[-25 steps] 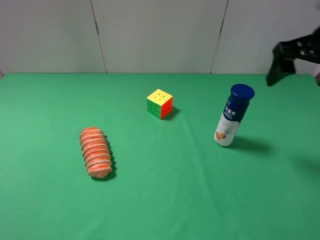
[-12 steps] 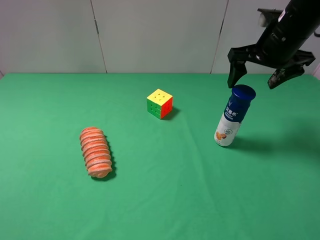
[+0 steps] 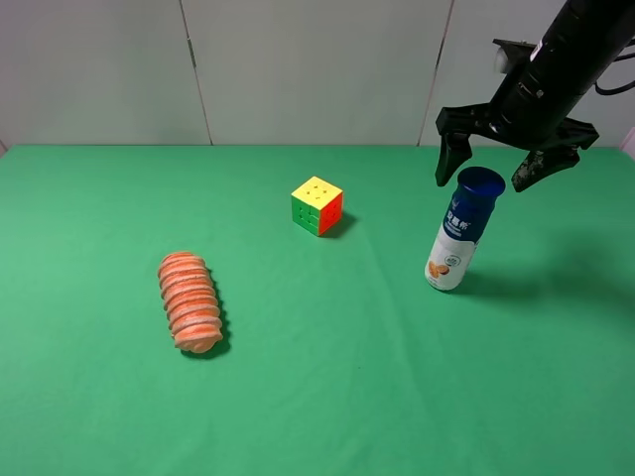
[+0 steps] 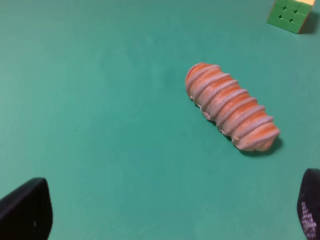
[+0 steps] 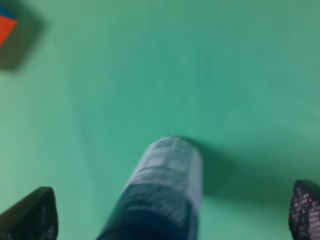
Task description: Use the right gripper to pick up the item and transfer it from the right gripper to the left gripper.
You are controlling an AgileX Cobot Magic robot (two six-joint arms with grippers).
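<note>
Bottle: slim cylindrical bottle (image 3: 462,233) with a dark blue cap and a white lower body, standing upright on the green table cloth (image 3: 347,407), on the right of the high view.
Right gripper: this black two-fingered claw (image 3: 482,178) hangs just over the cap with its jaws spread wide, one finger on either side. It holds nothing, and as far as I can tell there's no contact. The wrist view is blurry but shows the bottle between the tips.
Left gripper: black claw (image 4: 167,212), only the tips show, wide apart and empty, looking down at the orange ribbed roll (image 3: 190,301).
Bystanders: roll and multicoloured puzzle cube (image 3: 317,205), both well apart from the bottle.
Progress: early days imo, lined up but not grabbed.
Left to do: lower, close, lift, then hand over to the left gripper.
</note>
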